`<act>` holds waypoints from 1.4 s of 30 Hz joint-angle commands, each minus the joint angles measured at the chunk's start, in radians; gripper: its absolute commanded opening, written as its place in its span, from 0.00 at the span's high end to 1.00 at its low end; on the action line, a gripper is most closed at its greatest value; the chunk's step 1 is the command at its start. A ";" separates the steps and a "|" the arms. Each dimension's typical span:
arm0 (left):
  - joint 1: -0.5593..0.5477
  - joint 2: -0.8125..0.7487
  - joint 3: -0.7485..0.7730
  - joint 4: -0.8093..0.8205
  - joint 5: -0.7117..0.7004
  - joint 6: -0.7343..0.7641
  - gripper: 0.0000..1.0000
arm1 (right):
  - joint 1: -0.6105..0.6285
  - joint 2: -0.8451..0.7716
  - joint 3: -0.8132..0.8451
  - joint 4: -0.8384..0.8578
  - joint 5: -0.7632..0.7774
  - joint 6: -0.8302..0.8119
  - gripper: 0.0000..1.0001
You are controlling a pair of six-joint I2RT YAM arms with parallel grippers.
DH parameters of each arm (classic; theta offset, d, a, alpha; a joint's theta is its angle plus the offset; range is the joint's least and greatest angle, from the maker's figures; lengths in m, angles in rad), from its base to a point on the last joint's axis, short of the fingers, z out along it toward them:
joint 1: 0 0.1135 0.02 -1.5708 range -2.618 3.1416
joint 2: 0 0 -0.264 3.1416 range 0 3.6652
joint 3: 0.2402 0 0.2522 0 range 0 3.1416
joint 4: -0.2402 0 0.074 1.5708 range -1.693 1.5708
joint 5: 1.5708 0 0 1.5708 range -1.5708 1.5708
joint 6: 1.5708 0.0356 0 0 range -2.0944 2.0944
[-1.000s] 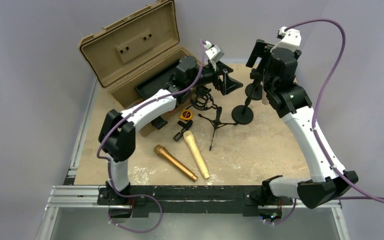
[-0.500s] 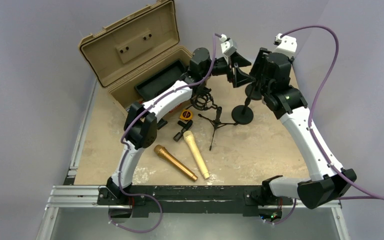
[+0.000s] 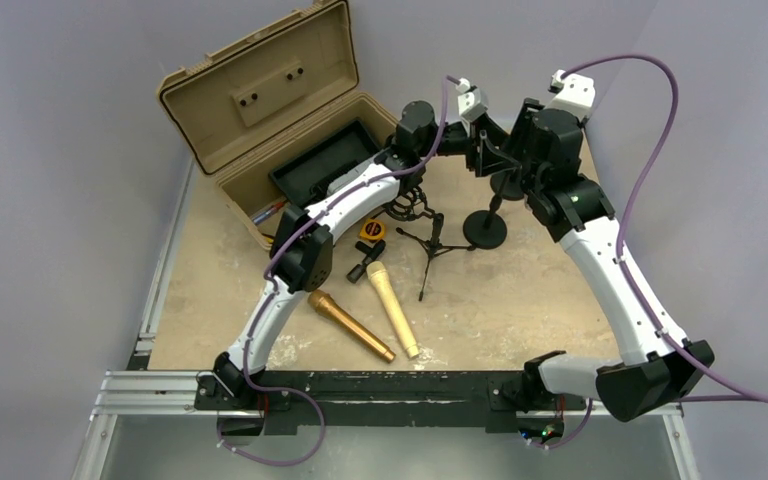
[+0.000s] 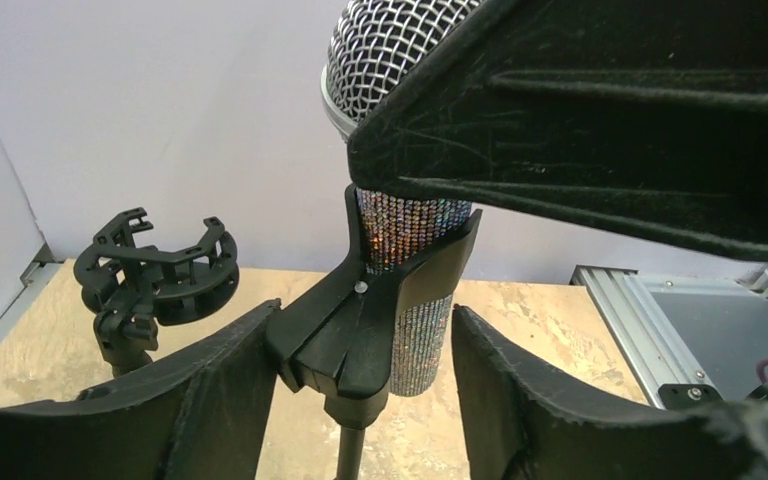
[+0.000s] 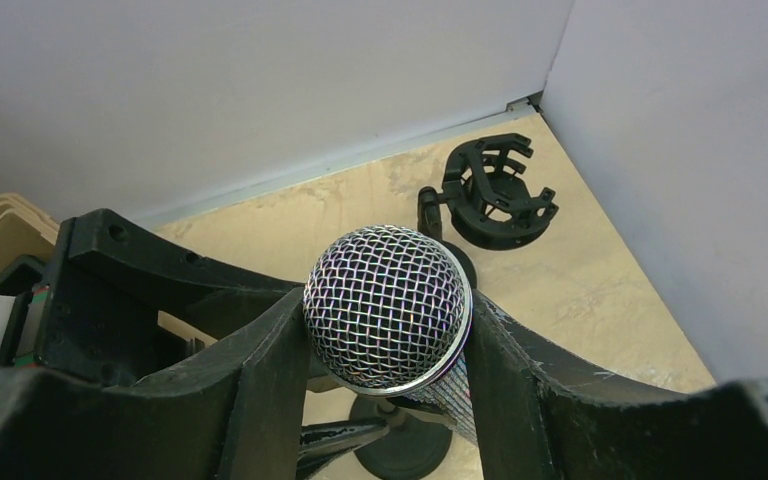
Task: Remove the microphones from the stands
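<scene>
Right wrist: our right gripper [image 5: 388,312] clamps the head of the glittery microphone [image 5: 385,292] atop the stand [image 4: 347,456]. Left gripper [image 4: 360,335] straddles the clip [image 4: 340,340]; we cannot tell if it grips.

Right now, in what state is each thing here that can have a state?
microphone, upright, seated in the stand clip.
stand clip, holding the microphone.
right tool, closed on the microphone's mesh head.
left tool, jaws either side of the stand clip; contact unclear.
case, lid open.
shock mount, empty.
gold microphones, lying flat, not held.
</scene>
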 commanded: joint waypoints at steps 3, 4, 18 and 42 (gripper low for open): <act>-0.019 0.008 0.061 0.054 0.052 0.018 0.50 | -0.002 -0.039 -0.003 0.033 0.003 -0.024 0.62; -0.019 0.007 0.061 0.054 0.048 0.019 0.53 | -0.001 -0.039 -0.003 0.031 0.004 -0.025 0.63; -0.019 -0.111 -0.106 0.042 0.018 0.035 1.00 | -0.001 -0.081 0.025 0.112 0.115 -0.034 1.00; -0.027 -0.253 -0.174 -0.113 -0.175 0.057 0.05 | 0.001 -0.275 0.047 0.051 0.194 0.083 1.00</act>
